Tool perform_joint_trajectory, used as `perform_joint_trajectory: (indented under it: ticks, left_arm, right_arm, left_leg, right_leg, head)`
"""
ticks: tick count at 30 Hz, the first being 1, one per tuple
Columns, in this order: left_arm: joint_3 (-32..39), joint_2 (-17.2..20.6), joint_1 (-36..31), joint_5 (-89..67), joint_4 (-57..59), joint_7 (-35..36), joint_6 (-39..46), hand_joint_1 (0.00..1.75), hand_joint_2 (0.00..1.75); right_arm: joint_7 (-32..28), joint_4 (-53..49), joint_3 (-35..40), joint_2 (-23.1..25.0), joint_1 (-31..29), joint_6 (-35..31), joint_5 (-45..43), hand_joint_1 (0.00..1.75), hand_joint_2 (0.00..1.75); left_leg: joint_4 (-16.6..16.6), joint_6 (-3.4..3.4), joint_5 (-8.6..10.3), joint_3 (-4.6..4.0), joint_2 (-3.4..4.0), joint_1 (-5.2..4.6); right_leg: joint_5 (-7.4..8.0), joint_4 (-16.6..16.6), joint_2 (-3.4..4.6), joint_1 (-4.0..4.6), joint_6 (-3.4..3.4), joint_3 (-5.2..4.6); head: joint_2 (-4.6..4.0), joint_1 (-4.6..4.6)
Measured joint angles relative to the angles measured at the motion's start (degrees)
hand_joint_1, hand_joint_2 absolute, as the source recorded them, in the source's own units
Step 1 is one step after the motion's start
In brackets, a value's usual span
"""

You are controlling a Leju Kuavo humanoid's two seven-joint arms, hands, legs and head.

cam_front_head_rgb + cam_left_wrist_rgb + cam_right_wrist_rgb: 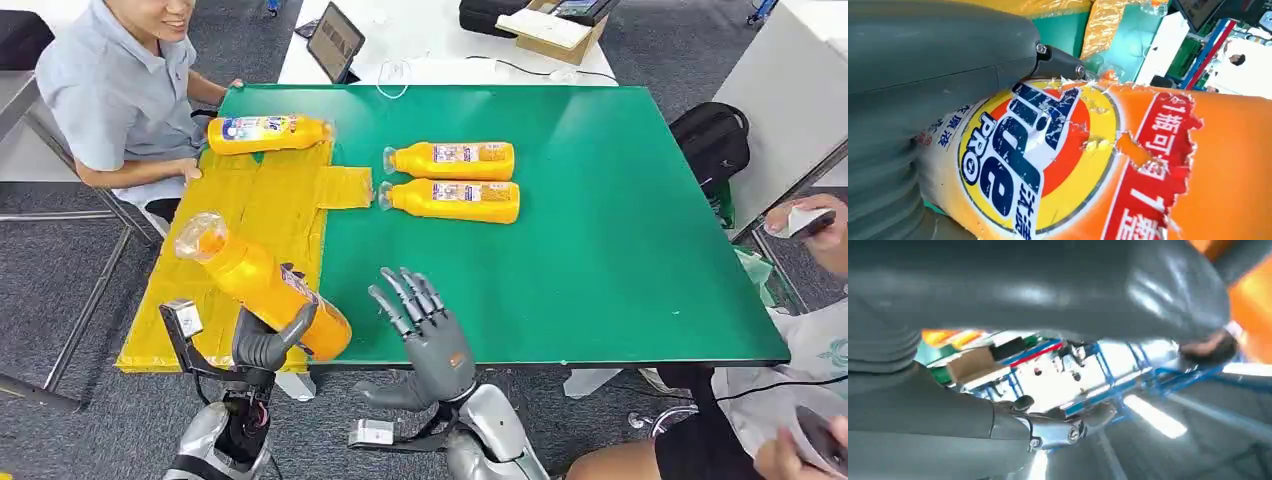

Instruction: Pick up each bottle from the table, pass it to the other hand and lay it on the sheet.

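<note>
Bottles number four, all orange with clear caps. One, the held bottle (262, 284), is gripped around its lower body by the left hand (264, 340) and tilts with its cap up and to the left, above the near part of the yellow sheet (250, 210); the left wrist view shows its torn label close up. A second bottle (268, 133) lies on its side at the sheet's far edge, just in front of a seated person (120, 90) in a light blue shirt. Two more bottles (450, 160) (450, 200) lie side by side on the green table (620, 230), parallel, caps toward the sheet, just right of it. The right hand (425, 325) is raised beside the held bottle with its fingers spread apart and holds nothing. A second person (800, 400) sits at the table's right corner.
</note>
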Motion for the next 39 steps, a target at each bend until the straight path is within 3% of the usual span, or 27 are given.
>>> perform_joint_trajectory:
  ticks: [4,7,15,20,24,31,32,34,35,36,39]
  left_arm:
    - [0.94,0.09,-0.30,-1.14,0.18,-0.44,1.36,1.75,1.75]
    - [1.71,0.35,-1.98,-10.14,1.38,-2.54,10.62,1.75,1.75]
    - [4.13,3.27,-13.78,-39.42,13.95,-1.12,25.23,1.75,1.75]
    - [2.63,4.26,-21.00,-52.59,23.14,3.40,26.30,1.75,1.75]
    - [-1.78,4.63,-27.33,-67.81,31.92,11.31,24.84,1.75,1.75]
    - [-8.33,4.61,-36.96,-78.03,45.54,21.55,15.58,1.75,1.75]
    - [-8.85,4.63,-37.59,-78.56,46.91,22.06,15.10,1.55,1.75]
    - [-9.73,4.72,-38.40,-78.77,48.77,22.34,14.93,1.50,1.75]
    - [-10.05,4.77,-38.63,-79.14,49.46,22.49,14.80,1.08,1.75]
    - [-10.38,4.79,-38.89,-79.58,50.10,22.73,14.20,0.07,1.75]
    - [-11.08,4.81,-39.17,-79.89,51.69,22.97,11.08,0.00,1.75]
  right_arm:
    - [-0.09,-3.44,-0.79,0.00,1.64,0.00,-0.02,0.00,0.00]
    - [-0.09,-8.87,-1.55,0.13,3.73,0.00,-1.73,0.00,0.00]
    - [-0.07,-17.49,-4.70,0.90,5.66,0.00,-12.79,0.00,0.00]
    - [0.31,-16.14,-5.11,0.81,5.32,0.04,-17.09,0.00,0.00]
    - [-0.02,-12.39,-4.72,0.42,4.18,0.07,-19.13,0.00,0.00]
    - [-0.11,-7.17,-3.28,-0.28,1.24,0.07,-21.07,0.00,0.00]
    - [-0.11,-6.56,-3.17,-0.42,1.03,0.07,-21.31,0.00,0.00]
    - [-0.15,-5.75,-3.15,-0.57,0.83,0.07,-21.46,0.00,0.00]
    - [-0.15,-5.47,-3.13,-0.63,0.77,0.07,-21.46,0.00,0.00]
    - [-0.17,-5.21,-3.11,-0.70,0.73,0.07,-21.46,0.00,0.00]
    - [-0.17,-4.60,-3.11,-1.07,0.69,0.07,-21.42,0.00,0.00]
  left_leg:
    - [0.00,0.01,-0.01,0.01,0.09,-0.02]
    - [0.01,0.01,0.00,-0.03,-0.01,-0.02]
    - [0.01,0.01,0.08,-0.01,-0.01,0.00]
    - [0.02,0.01,0.09,0.00,0.00,-0.01]
    - [0.03,0.01,0.09,-0.02,-0.03,-0.02]
    - [0.03,0.01,0.09,-0.01,-0.01,-0.02]
    - [0.03,0.01,0.09,-0.01,-0.01,-0.01]
    - [0.02,0.01,0.09,-0.03,-0.01,-0.01]
    - [0.02,0.00,0.09,-0.03,-0.01,-0.01]
    - [0.02,0.00,0.09,-0.03,-0.01,-0.01]
    - [0.02,0.00,0.08,-0.04,0.00,-0.01]
  right_leg:
    - [0.03,0.00,0.04,-0.01,0.01,-0.03]
    - [0.03,-0.01,-0.02,-0.02,0.01,-0.02]
    - [0.06,0.02,-0.02,0.00,0.02,0.04]
    - [0.08,0.02,-0.02,-0.02,0.02,0.03]
    - [0.08,0.02,-0.02,-0.02,0.03,0.04]
    - [0.08,0.04,0.00,0.00,0.03,0.04]
    - [0.08,0.05,0.00,0.00,0.03,0.03]
    - [0.07,0.05,-0.01,0.00,0.02,0.03]
    - [0.07,0.05,-0.01,0.00,0.02,0.03]
    - [0.07,0.05,-0.01,0.00,0.02,0.04]
    - [0.06,0.04,-0.01,-0.01,0.02,0.03]
  head:
    - [0.00,0.00]
    - [0.00,0.00]
    - [0.00,-0.02]
    - [0.00,0.00]
    - [0.00,-0.02]
    - [0.00,-0.02]
    - [0.00,-0.02]
    - [0.00,0.00]
    - [0.00,0.00]
    - [0.00,-0.02]
    - [0.00,-0.02]
